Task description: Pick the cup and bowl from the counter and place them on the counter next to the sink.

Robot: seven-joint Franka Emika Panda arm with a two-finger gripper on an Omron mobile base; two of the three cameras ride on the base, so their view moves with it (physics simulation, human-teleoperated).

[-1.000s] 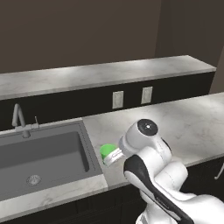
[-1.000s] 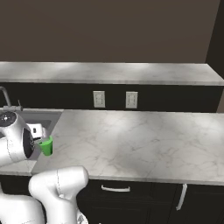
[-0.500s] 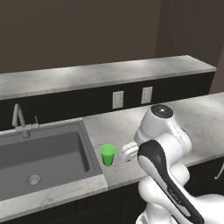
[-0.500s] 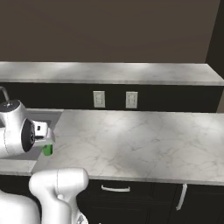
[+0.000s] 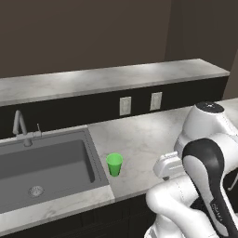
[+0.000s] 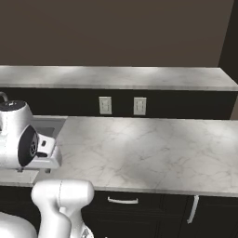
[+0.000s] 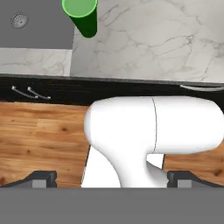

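Observation:
The small green cup (image 5: 114,164) stands upright on the marbled counter (image 5: 139,135), just right of the sink (image 5: 42,167) and close to the front edge. In the hand view the cup (image 7: 80,13) sits at the top, beside the sink (image 7: 35,26) corner. My gripper (image 7: 111,178) is open, with its fingertips (image 7: 43,177) far apart and nothing between them. It looks down past the counter edge at the floor. The hand's white housing (image 5: 167,166) hovers right of the cup, apart from it. The bowl is out of view.
A curved faucet (image 5: 19,126) rises behind the sink. Two wall outlets (image 5: 124,105) sit under a raised back ledge (image 5: 116,76). Dark cabinets with handles (image 7: 30,92) run below the counter (image 6: 148,148), over wood floor (image 7: 39,135).
The arm has swung right and back from the cup, which stays where it stood beside the sink and now shows whole. The jaws stayed open.

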